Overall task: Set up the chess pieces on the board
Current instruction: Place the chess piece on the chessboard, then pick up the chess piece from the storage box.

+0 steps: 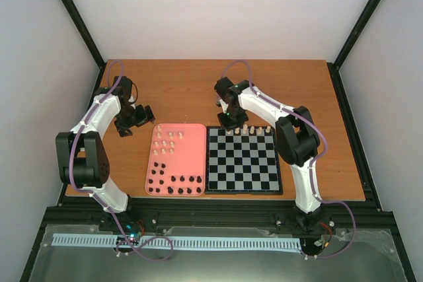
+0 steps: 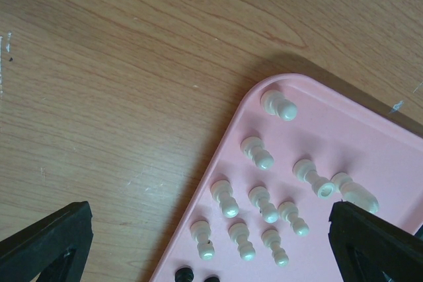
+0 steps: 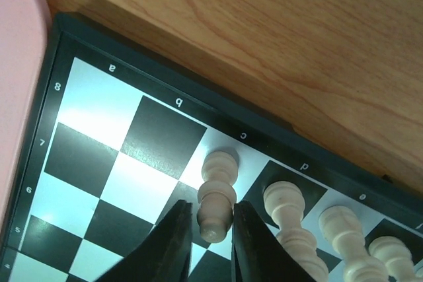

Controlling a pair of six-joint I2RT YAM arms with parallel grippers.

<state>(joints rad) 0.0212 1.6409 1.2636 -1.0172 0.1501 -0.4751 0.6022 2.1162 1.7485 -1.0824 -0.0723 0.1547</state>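
The right end effector [image 3: 213, 214] clamps a cream chess piece [image 3: 217, 193] in the far row of the checked black-and-grey board [image 3: 132, 64], beside a few others. The left end effector [image 1: 137, 117] gapes beside the pink plastic tray [image 1: 190, 156], which holds most remaining pieces [image 2: 261, 199].

L pincer [image 2: 210, 212] wide open; R pincer [image 3: 213, 219] pinched nearly closed.

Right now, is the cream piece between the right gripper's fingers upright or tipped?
Upright: the cream piece stands base down on the board.
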